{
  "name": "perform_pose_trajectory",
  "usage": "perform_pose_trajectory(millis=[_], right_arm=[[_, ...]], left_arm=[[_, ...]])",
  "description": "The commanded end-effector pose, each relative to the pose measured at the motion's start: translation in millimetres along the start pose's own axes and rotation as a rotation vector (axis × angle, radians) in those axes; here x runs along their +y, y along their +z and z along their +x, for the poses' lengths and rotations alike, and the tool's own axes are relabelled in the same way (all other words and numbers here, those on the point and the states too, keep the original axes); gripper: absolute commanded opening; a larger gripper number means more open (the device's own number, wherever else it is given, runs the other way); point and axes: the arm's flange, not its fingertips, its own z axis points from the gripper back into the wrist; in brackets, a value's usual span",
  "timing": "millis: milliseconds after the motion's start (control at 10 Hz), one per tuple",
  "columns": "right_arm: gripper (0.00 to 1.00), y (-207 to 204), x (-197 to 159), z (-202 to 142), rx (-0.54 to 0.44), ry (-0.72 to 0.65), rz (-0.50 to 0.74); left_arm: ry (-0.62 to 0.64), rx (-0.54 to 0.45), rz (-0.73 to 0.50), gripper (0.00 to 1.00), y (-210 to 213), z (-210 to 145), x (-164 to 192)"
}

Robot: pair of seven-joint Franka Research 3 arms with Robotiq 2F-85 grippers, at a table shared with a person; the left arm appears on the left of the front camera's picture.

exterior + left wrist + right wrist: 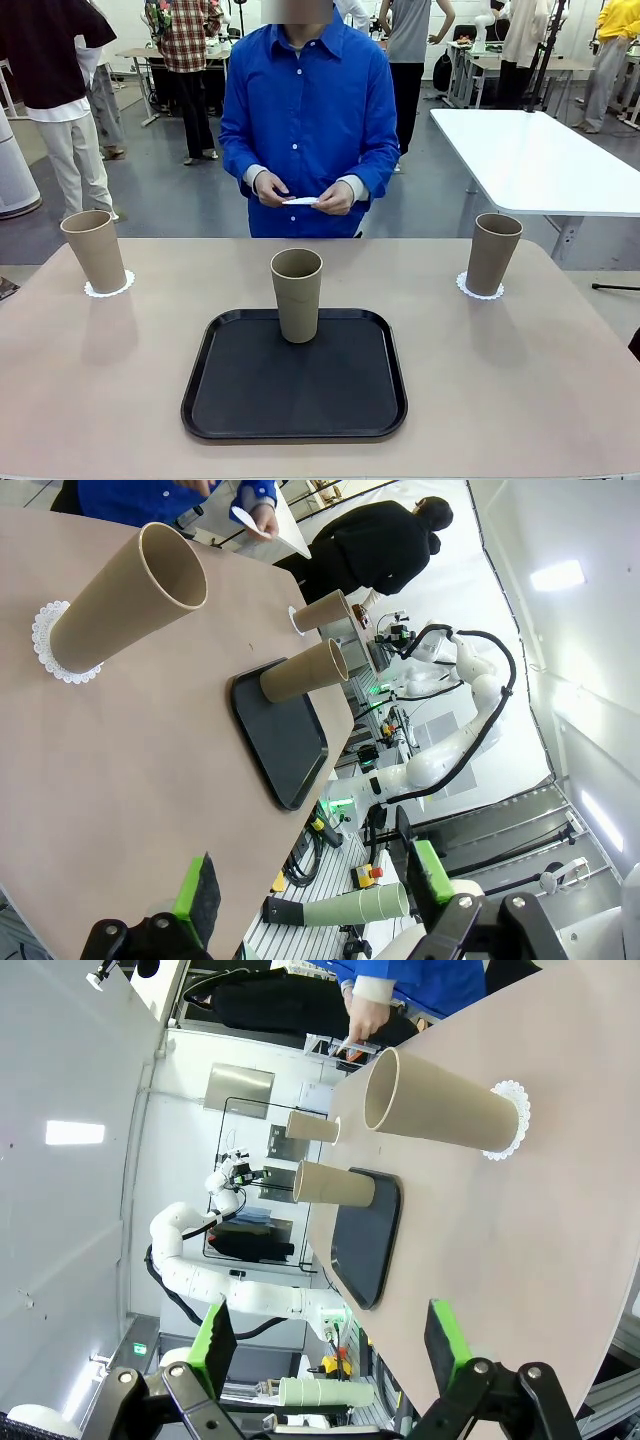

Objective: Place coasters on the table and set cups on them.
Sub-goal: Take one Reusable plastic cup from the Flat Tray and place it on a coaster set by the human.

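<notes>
Three cups: we find the left cup (95, 250) on a coaster (108, 289) and the right cup (494, 253) on another coaster (480, 288), each near a far corner of the table (520, 400). The middle cup (297, 295) stands upright on the tray (295, 400).
Person's hands (268, 187): holding a third coaster (300, 201) beyond the far edge.
Obstacles: tray and middle cup take the centre.
Open room: we see bare tabletop either side of the tray and along the near edge.
Left gripper (310, 890): jaws wide, holding nothing.
Right gripper (330, 1345): jaws wide, holding nothing.
</notes>
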Motion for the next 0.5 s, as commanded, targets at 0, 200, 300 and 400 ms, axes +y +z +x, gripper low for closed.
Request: perform_pose_trajectory(millis=[0,200,300,400], right_arm=[[1.0,-2.1,-0.6,-1.9,-0.003,-0.004,0.0],[1.0,-2.1,-0.6,-1.9,-0.003,-0.004,0.0],[1.0,-2.1,-0.6,-1.9,-0.003,-0.004,0.0],[1.0,-2.1,-0.6,-1.9,-0.003,-0.004,0.0]], left_arm=[[0.006,0.001,0.005,1.0,0.9,0.2,-3.0],[0.006,0.001,0.005,1.0,0.9,0.2,-3.0],[0.006,0.001,0.005,1.0,0.9,0.2,-3.0],[0.006,0.001,0.005,1.0,0.9,0.2,-3.0]])
